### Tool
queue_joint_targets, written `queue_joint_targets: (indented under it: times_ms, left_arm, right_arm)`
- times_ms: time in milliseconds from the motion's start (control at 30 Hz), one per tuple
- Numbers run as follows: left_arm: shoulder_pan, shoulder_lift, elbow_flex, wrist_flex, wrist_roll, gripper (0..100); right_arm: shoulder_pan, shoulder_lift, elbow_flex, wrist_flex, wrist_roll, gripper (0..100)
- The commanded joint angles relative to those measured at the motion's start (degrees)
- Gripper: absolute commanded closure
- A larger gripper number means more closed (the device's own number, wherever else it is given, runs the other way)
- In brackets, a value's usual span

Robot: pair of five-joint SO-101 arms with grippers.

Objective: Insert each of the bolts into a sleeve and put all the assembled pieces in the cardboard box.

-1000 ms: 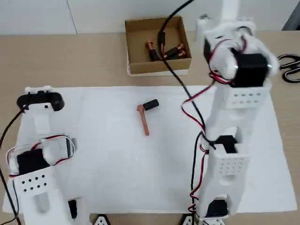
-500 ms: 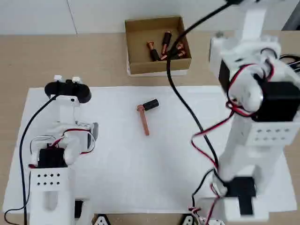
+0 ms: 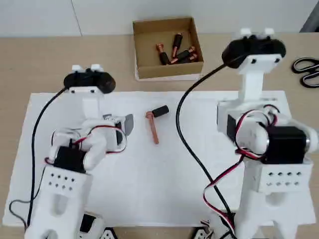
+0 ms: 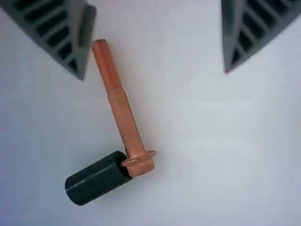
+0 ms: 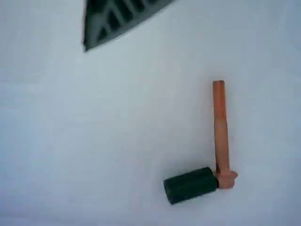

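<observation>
The bolt (image 4: 121, 106) looks like copper-toned metal, threaded along the end half of its shank, with a dull sheen. The sleeve (image 4: 96, 178) is black and matt, plastic or rubber by its look. The white sheet (image 3: 164, 184) beneath them is smooth, matt and paper-like. The cardboard box (image 3: 167, 70) is plain brown card, matt. The tabletop (image 3: 50, 59) has a pale, matt, wood-look surface. The left hand (image 4: 154, 70) has fingers (image 4: 56, 33) of grey matt plastic with moulded ribs. The left arm's shell (image 3: 62, 189) is white matt plastic with small holes.
</observation>
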State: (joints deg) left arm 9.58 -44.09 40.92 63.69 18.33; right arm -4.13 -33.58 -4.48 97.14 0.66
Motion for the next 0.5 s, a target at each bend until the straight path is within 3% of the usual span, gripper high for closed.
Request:
queue_joint_targets:
  times_ms: [0, 267, 467]
  left_arm:
    - [0.70, 9.85, -9.98, 0.62, 0.70, 82]
    - [0.97, 38.42, -35.12, 11.43, 7.91, 82]
    - [3.52, 53.45, -44.62, 19.52, 8.88, 82]
  right_arm:
    - [0.57, -3.91, 5.19, -1.10, -0.44, 81.2]
    - [0.48, -11.65, 22.42, -9.80, -0.70, 81.2]
    - [0.48, -18.51, 35.52, -17.71, -0.70, 81.2]
